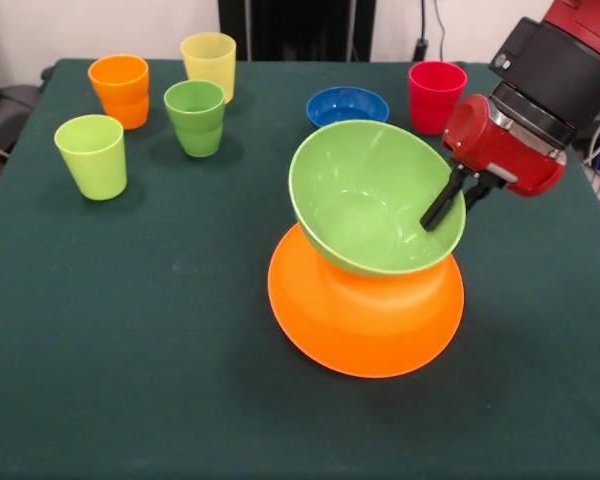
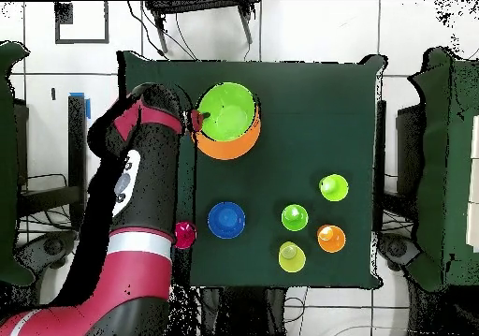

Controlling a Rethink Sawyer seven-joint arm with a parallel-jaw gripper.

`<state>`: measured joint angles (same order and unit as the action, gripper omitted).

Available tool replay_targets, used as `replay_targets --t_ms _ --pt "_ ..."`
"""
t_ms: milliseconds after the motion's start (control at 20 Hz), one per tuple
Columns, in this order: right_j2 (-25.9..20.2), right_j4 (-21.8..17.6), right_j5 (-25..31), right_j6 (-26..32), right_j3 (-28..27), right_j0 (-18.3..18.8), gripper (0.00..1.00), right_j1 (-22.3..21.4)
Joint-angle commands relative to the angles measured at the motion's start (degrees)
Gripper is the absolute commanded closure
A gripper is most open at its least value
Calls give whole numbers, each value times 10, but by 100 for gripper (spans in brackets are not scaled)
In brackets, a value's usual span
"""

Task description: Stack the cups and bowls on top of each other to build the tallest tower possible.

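The large light green bowl (image 1: 360, 195) is held tilted, open side up, above the very large orange bowl (image 1: 365, 310) at the table's middle right. My gripper (image 1: 452, 205) grips the green bowl's right rim, with one finger (image 1: 438, 210) inside the bowl and the other behind the rim. In the overhead view the gripper (image 2: 196, 122) is at the left edge of the green bowl (image 2: 227, 110), which is over the orange bowl (image 2: 229, 148). The purple bowl and the small red-orange bowl are out of view.
At the far side of the table stand an orange cup (image 1: 120, 90), a pale yellow cup (image 1: 209, 62), a green cup (image 1: 195, 117), a lime green cup (image 1: 91, 155), a small blue bowl (image 1: 347, 105) and a red-pink cup (image 1: 436, 95).
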<state>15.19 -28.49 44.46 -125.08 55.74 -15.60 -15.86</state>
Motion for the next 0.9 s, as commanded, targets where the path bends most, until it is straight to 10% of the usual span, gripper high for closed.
replay_targets --t_ms 50,900 --pt "-10 21 -54 -150 74 -19 100 14" --pt "-53 86 -80 -81 41 9 100 22"
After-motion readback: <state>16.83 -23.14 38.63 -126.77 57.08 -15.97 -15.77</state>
